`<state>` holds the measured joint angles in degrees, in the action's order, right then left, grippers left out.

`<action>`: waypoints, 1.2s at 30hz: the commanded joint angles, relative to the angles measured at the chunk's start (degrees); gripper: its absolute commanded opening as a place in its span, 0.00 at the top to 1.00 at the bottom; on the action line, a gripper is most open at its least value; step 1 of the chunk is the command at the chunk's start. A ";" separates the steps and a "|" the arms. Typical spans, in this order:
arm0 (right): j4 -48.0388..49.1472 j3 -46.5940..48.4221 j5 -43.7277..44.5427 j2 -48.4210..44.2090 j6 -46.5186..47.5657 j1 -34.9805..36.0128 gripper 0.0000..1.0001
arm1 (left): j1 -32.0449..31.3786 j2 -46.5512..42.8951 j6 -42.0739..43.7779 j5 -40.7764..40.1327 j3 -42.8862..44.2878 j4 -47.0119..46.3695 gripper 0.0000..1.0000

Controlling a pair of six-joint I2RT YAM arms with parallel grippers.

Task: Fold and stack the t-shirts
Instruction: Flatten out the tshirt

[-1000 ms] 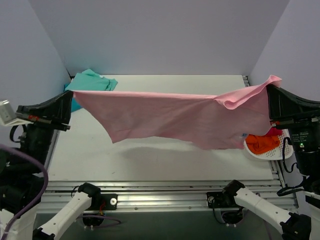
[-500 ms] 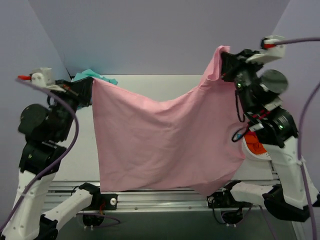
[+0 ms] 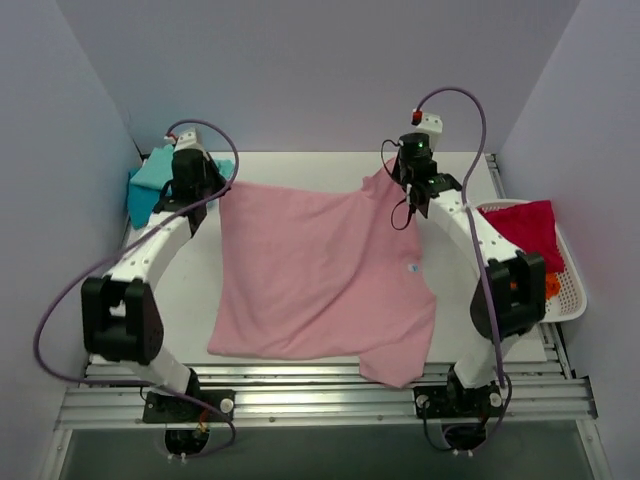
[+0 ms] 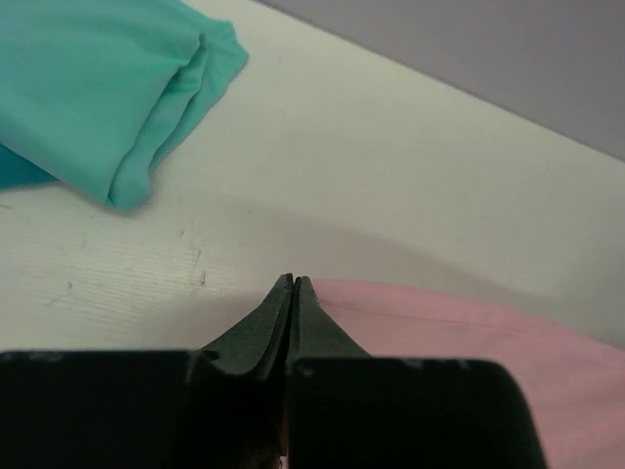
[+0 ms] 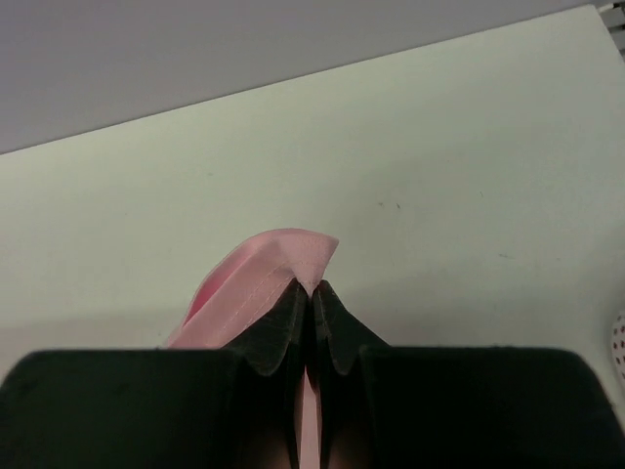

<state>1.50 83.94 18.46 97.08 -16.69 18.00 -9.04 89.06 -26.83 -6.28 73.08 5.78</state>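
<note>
Cloth lies in three places across the counter (image 3: pixel 300 163). At the far left corner sits a folded mint green t-shirt (image 3: pixel 172 162) on a teal blue t-shirt (image 3: pixel 140 202). From the left end effector (image 3: pixel 214 189) this pile is at about 10 o'clock and close by, so the left arm is much the nearer one to it.

That end effector is closed tight. In the left wrist view its tips are pressed together right where the hem of the light pink t-shirt (image 3: pixel 320 270) begins, so it appears to pinch the shirt's far left corner.

The pink shirt is spread nearly flat. Its held edge runs from 9 to 3 o'clock between the two arms, and its body runs toward 6 o'clock, reaching past the near edge of the counter at the right. A flap at the near right corner sticks out untidily.

The right end effector (image 3: pixel 398 180) is closed on the far right corner, where a small peak of pink cloth rises above its tips.

At 3 o'clock a white basket (image 3: pixel 572 298) holds a crimson red t-shirt (image 3: pixel 530 225).

All the loose cloth lies at 6 o'clock from both end effectors, so a lengthwise fold would likely carry the far edge that way. Each arm is nearest its own corner.
</note>
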 commanded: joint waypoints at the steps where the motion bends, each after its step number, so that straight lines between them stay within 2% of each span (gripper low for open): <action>1: 8.25 5.08 -3.51 10.54 -3.52 -3.05 1.00 | 1.13 14.59 0.02 1.54 6.78 -9.46 0.98; 4: 9.75 12.70 -2.73 21.08 -2.74 -3.76 1.00 | 1.30 25.85 2.13 1.98 12.33 -12.72 0.98; 8: 8.26 26.95 -2.55 34.21 -1.86 -4.64 0.99 | 2.35 36.76 2.22 3.29 26.80 -9.83 0.98; 9: 7.65 30.02 -3.25 36.41 -2.03 -4.99 0.75 | 2.79 38.80 2.22 3.64 29.55 -7.74 0.98; 11: 7.64 37.39 -3.17 42.12 -2.38 -5.87 0.46 | 3.32 43.98 1.35 4.08 34.47 -5.88 0.98; 12: 8.08 39.18 -2.82 43.27 -2.65 -6.13 0.17 | 3.93 45.32 1.25 4.43 38.33 -3.78 0.98; 13: 9.65 40.67 -2.29 45.55 -2.47 -6.48 0.05 | 4.03 47.24 0.99 4.53 39.93 -3.59 0.98; 14: 9.93 43.73 -1.85 46.61 -2.21 -6.57 0.00 | 4.20 48.05 0.55 4.00 41.34 -3.15 0.91; 15: 10.02 45.42 -1.41 47.49 -1.69 -6.66 0.00 | 4.38 48.75 0.38 3.74 44.75 -1.06 0.77; 17: 10.72 48.75 -0.09 48.82 -0.81 -6.58 0.00 | 4.56 49.20 -0.24 0.86 46.71 0.28 0.43; 18: 11.07 49.12 0.17 48.73 -0.11 -6.57 0.00 | 4.64 48.76 -0.24 0.14 47.06 0.28 0.21; 20: 11.77 48.78 1.48 46.72 -0.10 -6.57 0.00 | 4.99 45.87 -0.76 -2.58 46.19 0.46 0.08; 21: 11.77 47.29 1.75 45.58 -0.01 -6.49 0.00 | 5.08 44.46 -0.94 -5.55 45.23 0.02 0.05; 23: 13.26 43.61 3.15 40.40 0.87 -5.96 0.00 | 5.26 39.47 -1.03 -8.20 40.86 -1.38 0.06; 26: 16.16 32.46 7.10 30.92 1.48 -5.34 0.00 | 5.26 33.04 -0.51 -11.90 36.02 -2.53 0.06; 32: 15.73 9.52 9.23 12.19 -3.77 -4.73 0.00 | 4.21 20.56 -0.33 -7.87 24.15 -4.72 0.06; 34: 16.95 3.02 7.92 6.41 -5.89 -4.73 0.04 | 2.80 17.57 -0.42 -7.17 17.73 -8.58 0.06; 36: 19.06 -5.69 5.72 3.66 -7.83 -4.81 0.21 | 1.58 17.29 -0.59 -4.54 14.04 -11.21 0.06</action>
<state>17.58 86.48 24.45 105.23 -20.34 13.47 -5.34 107.46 -27.44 -14.24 91.79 0.51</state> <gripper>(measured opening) 0.860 0.940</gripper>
